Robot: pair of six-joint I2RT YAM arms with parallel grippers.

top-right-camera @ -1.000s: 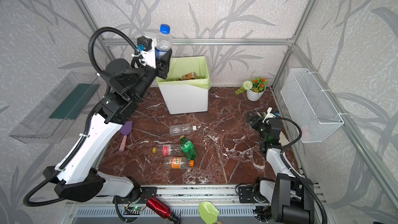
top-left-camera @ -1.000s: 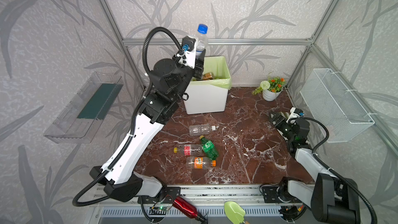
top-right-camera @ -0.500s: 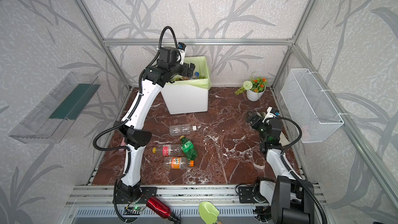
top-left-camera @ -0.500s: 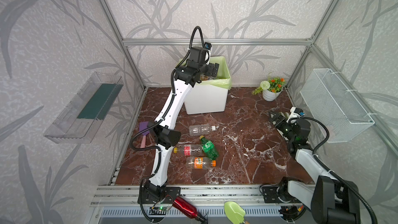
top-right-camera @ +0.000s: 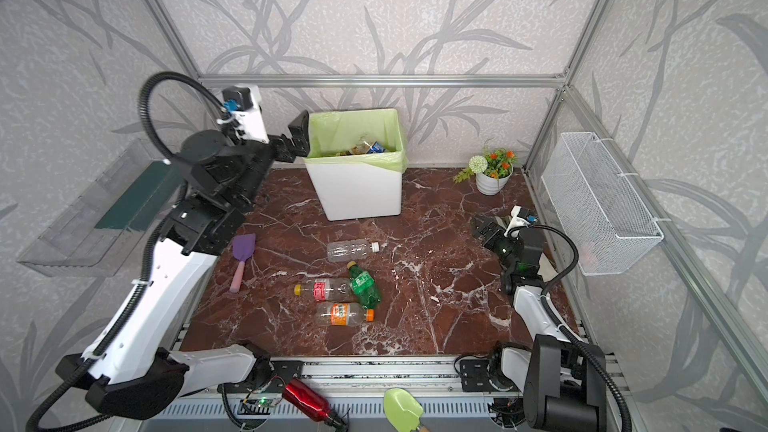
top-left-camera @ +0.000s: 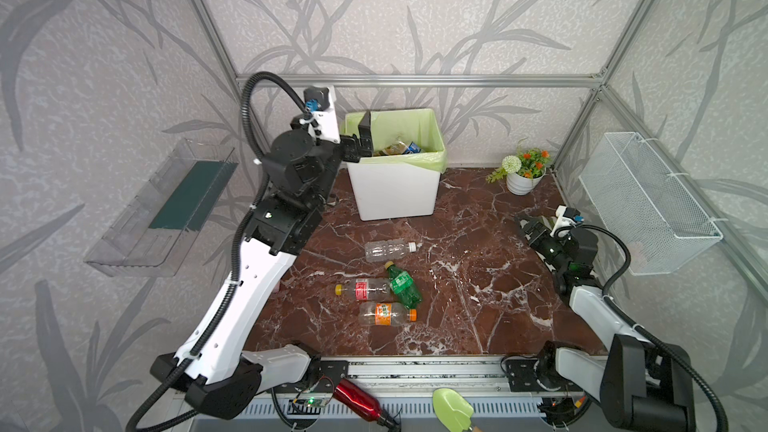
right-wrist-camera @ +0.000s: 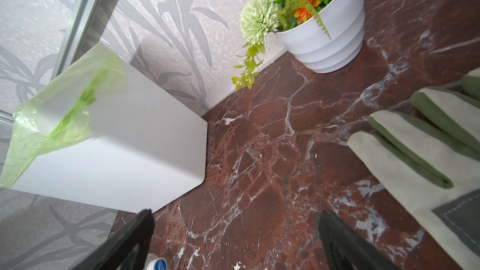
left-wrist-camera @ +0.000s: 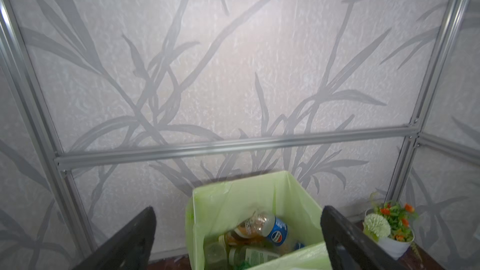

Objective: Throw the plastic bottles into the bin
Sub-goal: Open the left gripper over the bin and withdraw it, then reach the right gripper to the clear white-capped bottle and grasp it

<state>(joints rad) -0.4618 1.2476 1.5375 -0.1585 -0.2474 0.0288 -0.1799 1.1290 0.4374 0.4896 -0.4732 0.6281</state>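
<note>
Plastic bottles (top-left-camera: pixel 404 287) (four, lying mostly crosswise) are seen mid-worktop (top-left-camera: pixel 478 284), frontward of the left pincer (top-left-camera: pixel 362 138), spread empty at the bin (top-left-camera: pixel 395 197); the right pincer (top-left-camera: pixel 528 223), also spread empty, is judged nearer.

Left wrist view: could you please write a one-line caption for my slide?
Open left tool frames the green-lined bin, with bottles piled inside.

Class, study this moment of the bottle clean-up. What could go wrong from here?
1. The left gripper, fingers open and empty, hangs at the rim of the bin; swinging away, it might snag the green liner or nudge the bin.
2. The green bottle lies against the red-labelled bottle; grasping one may roll or drag the other.
3. The purple trowel lies beside the left arm; a low sweep could knock it.
</note>
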